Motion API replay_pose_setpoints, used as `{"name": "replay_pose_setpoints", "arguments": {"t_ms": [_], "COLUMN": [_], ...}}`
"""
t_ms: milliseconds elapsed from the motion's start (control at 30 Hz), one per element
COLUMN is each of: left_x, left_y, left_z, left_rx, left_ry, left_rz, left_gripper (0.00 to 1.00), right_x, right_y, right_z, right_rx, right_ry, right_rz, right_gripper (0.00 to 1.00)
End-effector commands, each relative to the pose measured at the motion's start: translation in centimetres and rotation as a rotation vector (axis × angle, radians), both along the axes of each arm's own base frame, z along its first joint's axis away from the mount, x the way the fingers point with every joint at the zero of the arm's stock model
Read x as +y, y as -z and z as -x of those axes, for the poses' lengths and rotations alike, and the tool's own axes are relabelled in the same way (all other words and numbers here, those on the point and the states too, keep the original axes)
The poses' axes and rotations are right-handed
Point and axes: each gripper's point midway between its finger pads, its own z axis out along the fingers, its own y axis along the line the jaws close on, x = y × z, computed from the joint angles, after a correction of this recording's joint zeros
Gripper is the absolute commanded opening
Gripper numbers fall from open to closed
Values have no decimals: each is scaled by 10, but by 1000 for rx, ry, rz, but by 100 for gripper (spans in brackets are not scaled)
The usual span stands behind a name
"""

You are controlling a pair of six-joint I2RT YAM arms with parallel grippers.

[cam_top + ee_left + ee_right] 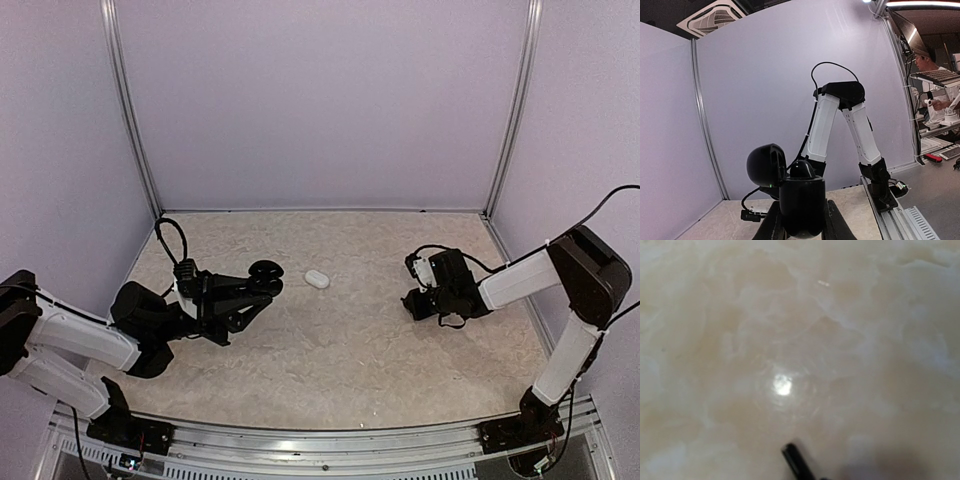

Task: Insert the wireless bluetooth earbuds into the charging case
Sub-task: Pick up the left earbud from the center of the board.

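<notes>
Two pincers checked. Left pincer [262, 290]: clenched, fingers [771, 227] either side of a black rounded body, taken to be the open black charging case [265, 272] seen at its tip from above. Its wrist cam pointed level across the cell. Purpose of that hold judged to be keeping the case ready for insertion.

Right pincer [420, 303]: pointed steeply down, v. close to the counter [340, 370]. Its own cam showed only marbled surface plus one dark tip [796, 462] at btm edge. Released or clenched: cannot tell. A black earbud's stem seen at it. Posture judged a pickup approach.

Charging case [317, 279]: held in the left pincer. White oval object: lay on the counter btwn the arms, just beside the case, well apart from the right pincer. Judged reachable by either arm. Case lid open.

Count: pincers 2, case 1, white oval object 1, wireless bluetooth earbuds 1 located, at the right pincer.
</notes>
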Motion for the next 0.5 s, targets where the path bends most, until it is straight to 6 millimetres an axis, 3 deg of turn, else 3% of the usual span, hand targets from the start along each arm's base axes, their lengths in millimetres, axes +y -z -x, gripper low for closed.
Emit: {"name": "replay_pose_setpoints", "arguments": {"t_ms": [0, 233, 467], "left_x": [3, 5, 6], "left_y": [0, 0, 0], "left_z": [-3, -2, -1], "left_rx": [5, 6, 10], "left_ry": [-10, -15, -11], "left_rz": [10, 12, 14], "left_gripper": [7, 7, 7], "right_x": [4, 35, 93], "right_y": [11, 9, 2], "right_z": [-1, 15, 67], "right_rx": [33, 11, -14], "right_ry": [-43, -197, -470], "right_rz": [15, 18, 32], "right_gripper": [14, 9, 8]}}
